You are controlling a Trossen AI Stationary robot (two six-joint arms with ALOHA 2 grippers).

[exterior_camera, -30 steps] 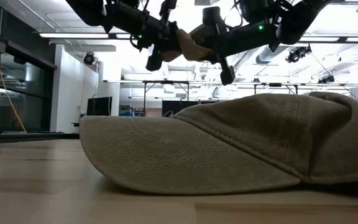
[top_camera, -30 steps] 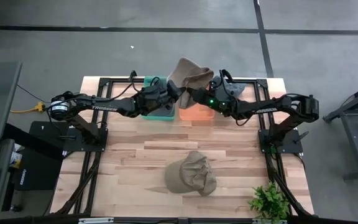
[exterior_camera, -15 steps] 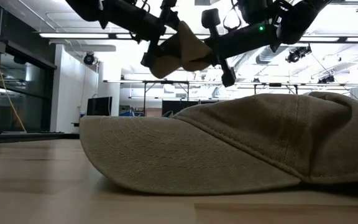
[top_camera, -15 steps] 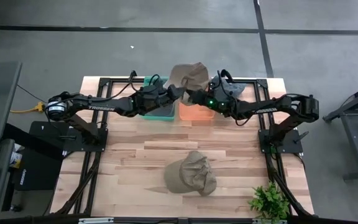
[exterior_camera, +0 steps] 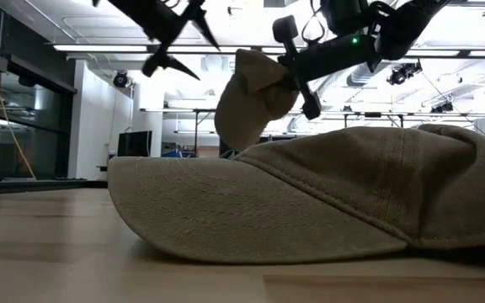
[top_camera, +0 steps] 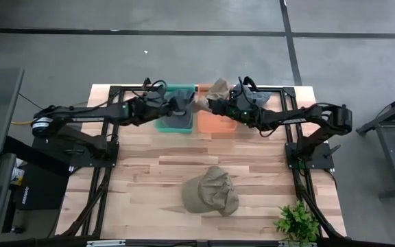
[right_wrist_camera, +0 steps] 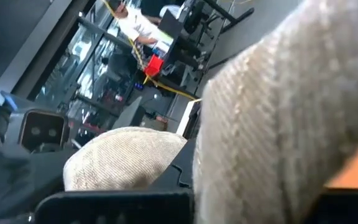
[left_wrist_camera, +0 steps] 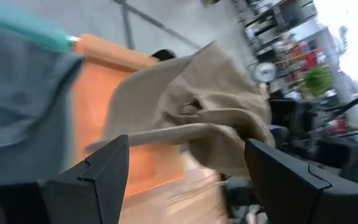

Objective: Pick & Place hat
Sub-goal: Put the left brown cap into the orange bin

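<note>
Hat point(top_camera: 219, 88) hanging over orange bin point(top_camera: 214, 123) at worktop point(top_camera: 156, 171) rear, clamped in right pincer point(top_camera: 214, 104), left pincer point(top_camera: 182, 104) fingers apart beside it over teal bin point(top_camera: 162, 125), second hat point(top_camera: 211, 191) lying near front.

Change over the last second. The left gripper point(top_camera: 177, 104), earlier clamped on the raised tan hat point(top_camera: 217, 89) together with the right gripper point(top_camera: 219, 106), has spread its fingers point(left_wrist_camera: 101, 177), released the cloth and withdrawn toward 9 o'clock, over the teal bin point(top_camera: 175, 122). The hat, formerly stretched wide between both grippers, has collapsed; in the low view it now droops from the right gripper alone, above the orange bin point(top_camera: 214, 123).
</note>
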